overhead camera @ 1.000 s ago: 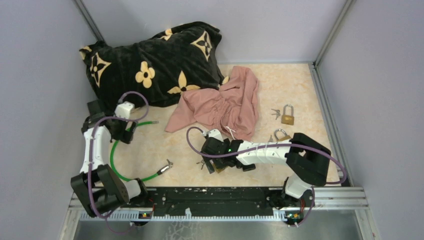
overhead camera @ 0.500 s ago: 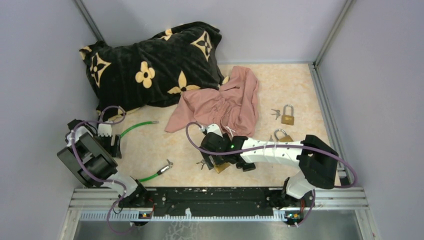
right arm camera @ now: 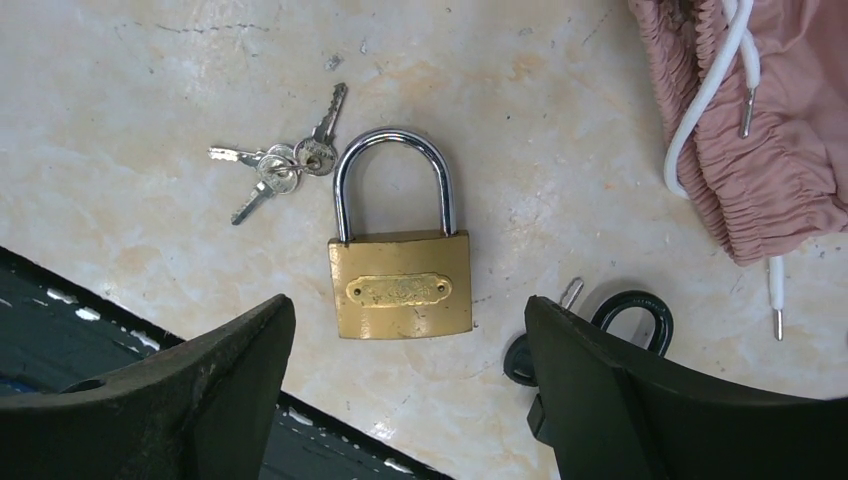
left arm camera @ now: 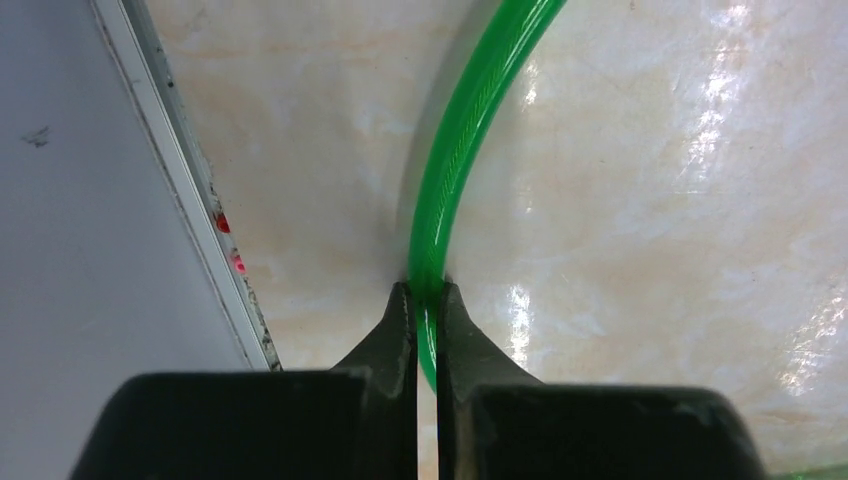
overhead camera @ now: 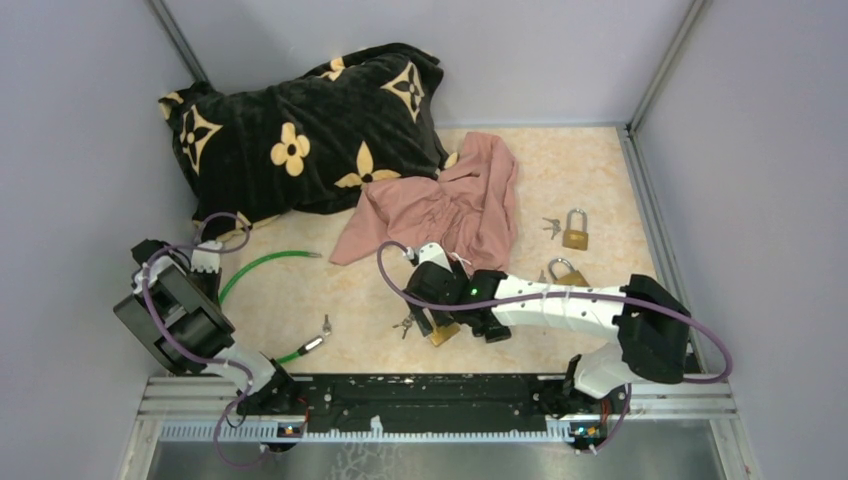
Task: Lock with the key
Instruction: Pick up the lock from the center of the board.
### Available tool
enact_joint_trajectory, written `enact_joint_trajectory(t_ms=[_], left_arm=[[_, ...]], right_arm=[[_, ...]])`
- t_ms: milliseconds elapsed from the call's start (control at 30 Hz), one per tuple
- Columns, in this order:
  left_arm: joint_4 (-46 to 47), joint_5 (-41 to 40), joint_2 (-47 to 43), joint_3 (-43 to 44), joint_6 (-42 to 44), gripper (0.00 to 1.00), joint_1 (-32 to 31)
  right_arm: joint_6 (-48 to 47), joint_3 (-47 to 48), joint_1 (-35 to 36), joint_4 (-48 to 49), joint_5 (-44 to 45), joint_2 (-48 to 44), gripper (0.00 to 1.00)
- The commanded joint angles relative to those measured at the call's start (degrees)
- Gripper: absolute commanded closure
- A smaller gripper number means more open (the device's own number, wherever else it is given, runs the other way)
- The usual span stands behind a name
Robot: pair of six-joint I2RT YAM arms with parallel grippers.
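Padlock point(right arm camera: 400, 290) lies on marbled tabletop point(right arm camera: 130, 70); right pincer point(right arm camera: 405, 335) gapes; left pincer point(left arm camera: 427, 300) clamps green cable point(left arm camera: 470, 150).

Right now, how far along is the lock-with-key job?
Done: nothing; the keys lie loose beside the brass padlock, not inserted. In hand: right hand open over the padlock, left hand shut on the green cable. Left: join the cable's ends, turn its key.

I had bare table point(right arm camera: 120, 80) around the padlock point(right arm camera: 400, 285), keys point(right arm camera: 280, 165) crowded upper left, pink cloth point(right arm camera: 770, 130) blocked the upper right of frame
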Motion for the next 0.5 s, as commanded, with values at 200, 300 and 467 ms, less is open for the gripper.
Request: enact_joint_trajectory(t_ms=[200,300,467], left_arm=[[-7.2,21.7,-9.8,3.6,13.2,1.0,-4.5],[-7.2,24.9,-16.4,1.7,19.1,1.0,-7.3],[-7.9,27.3,-23.8,0.2,25.2,1.0,-9.5]], right_arm=[[-16.7,4.0,-2.1,15.2,-8.8,-5.0,0.09],[-23.7,5.7,-6.6,26.6,-20.6,-3.6,0.06],[-34.1,18.2,-9.4,35.7,-27.8,9.8,0.04]])
